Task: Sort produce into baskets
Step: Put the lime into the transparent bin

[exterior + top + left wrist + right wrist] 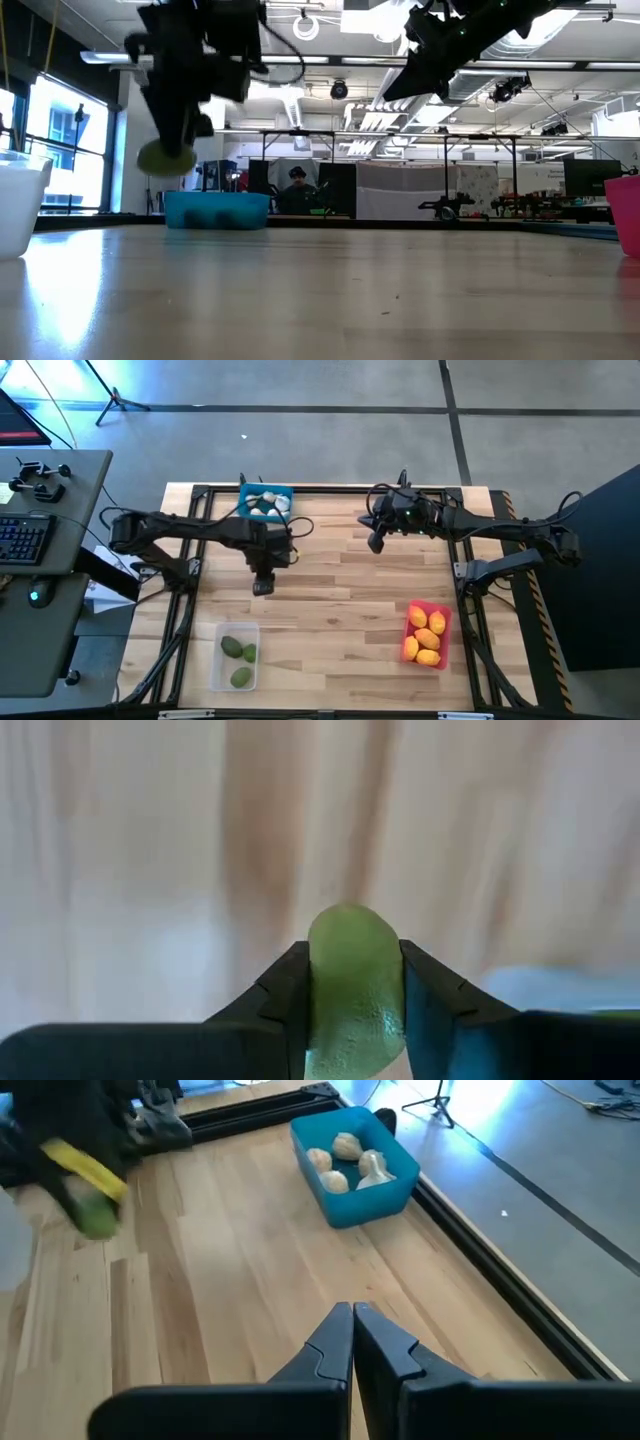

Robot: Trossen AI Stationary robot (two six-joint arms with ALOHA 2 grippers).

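Observation:
My left gripper (264, 586) hangs over the table's middle left, shut on a dull green oval fruit (355, 985), which also shows in the low view (166, 158) and the right wrist view (97, 1218). My right gripper (353, 1320) is shut and empty, raised over the far middle of the table (376, 544). The blue bin (266, 501) at the far edge holds whitish bulbs (345, 1160). The clear bin (235, 657) near the front left holds green fruits. The red bin (428, 634) at the right holds yellow fruits. My left gripper pinches the green fruit by its two opposite sides (318, 990) between its two fingers. The fingers point down from above. The fruit is lifted clear of the table, and its rounded end sticks out past the fingertips (166, 160).
A black metal frame (330, 490) runs round the table's edges. Bare wood lies between the three bins. A desk with a keyboard (22, 540) stands left of the table. A person (297, 185) sits in the room beyond the far edge.

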